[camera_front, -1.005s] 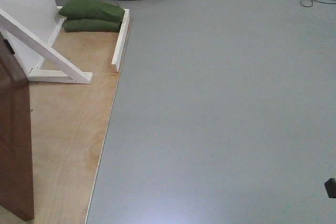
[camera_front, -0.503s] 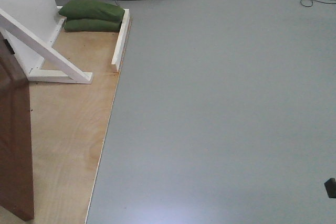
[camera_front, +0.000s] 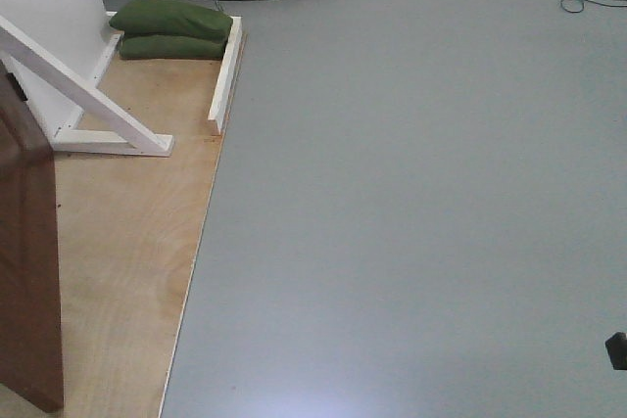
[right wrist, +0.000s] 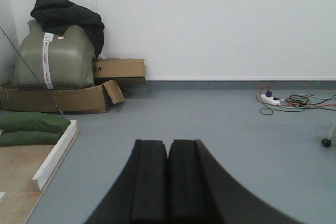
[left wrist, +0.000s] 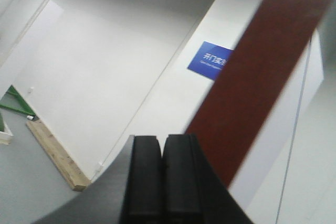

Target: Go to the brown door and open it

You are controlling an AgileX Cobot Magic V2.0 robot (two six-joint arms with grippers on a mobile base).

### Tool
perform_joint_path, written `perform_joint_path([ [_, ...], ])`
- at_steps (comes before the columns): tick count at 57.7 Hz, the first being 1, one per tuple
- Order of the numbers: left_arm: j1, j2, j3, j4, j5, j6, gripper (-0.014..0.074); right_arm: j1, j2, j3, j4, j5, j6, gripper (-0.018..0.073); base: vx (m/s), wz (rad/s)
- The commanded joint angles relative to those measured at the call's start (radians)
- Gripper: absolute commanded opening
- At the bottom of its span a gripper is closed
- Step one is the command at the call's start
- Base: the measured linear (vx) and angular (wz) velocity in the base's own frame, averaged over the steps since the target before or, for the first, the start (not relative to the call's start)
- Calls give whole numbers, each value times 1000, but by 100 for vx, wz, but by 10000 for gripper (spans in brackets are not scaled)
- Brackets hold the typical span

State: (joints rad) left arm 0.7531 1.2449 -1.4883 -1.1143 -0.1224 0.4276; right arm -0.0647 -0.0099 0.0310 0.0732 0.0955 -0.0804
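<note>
"Brown wood at the far left of the front view: is that what I'm after?"

"Yes, that's the brown door (camera_front: 27,271). It stands on the plywood platform (camera_front: 127,271), and I see it cut off by the frame edge, with no handle in sight."

"Why the white braces (camera_front: 83,95) behind it?"

"I take them as props that hold the white wall panel (camera_front: 44,7) upright. The green sandbags (camera_front: 171,28) lie on the platform's far corner, I'd guess to weigh the whole mock-up down so it doesn't slide when I work the door."

"Where are my arms?"

"The left gripper (left wrist: 164,177) points upward, and the door runs as a slanted red-brown band just beyond it, with a blue sign (left wrist: 210,60) on the wall behind. Its two black pads are pressed together with nothing between them. I can't tell whether they touch the wood."

"And the other?"

"The right gripper (right wrist: 168,182) is closed on nothing too, held low and level, looking across the grey floor (right wrist: 220,124) toward the cardboard boxes (right wrist: 58,98) and a power strip (right wrist: 270,98). I judge it's parked there to keep out of the door's way."

"So the door?"

"From this angle I read it as standing partly open, but I wouldn't swear to it."
</note>
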Motion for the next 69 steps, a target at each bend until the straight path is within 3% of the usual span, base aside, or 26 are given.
perform_joint_path([
  [1,68,-14,-37,-40,31,3,-3,1,-14,5,-7,-77,-5,0,0,0],
  [7,111,8,-37,-68,100,-6,-3,1,-14,5,-7,-77,-5,0,0,0],
  [16,112,60,-37,-110,264,-7,-3,1,-14,5,-7,-77,-5,0,0,0],
  [27,112,81,-37,-146,367,-7,-3,1,-14,5,-7,-77,-5,0,0,0],
  [48,106,46,-37,-277,501,-6,-3,1,-14,5,-7,-77,-5,0,0,0],
  [69,88,8,-37,-313,547,-6,-3,1,-14,5,-7,-77,-5,0,0,0],
])
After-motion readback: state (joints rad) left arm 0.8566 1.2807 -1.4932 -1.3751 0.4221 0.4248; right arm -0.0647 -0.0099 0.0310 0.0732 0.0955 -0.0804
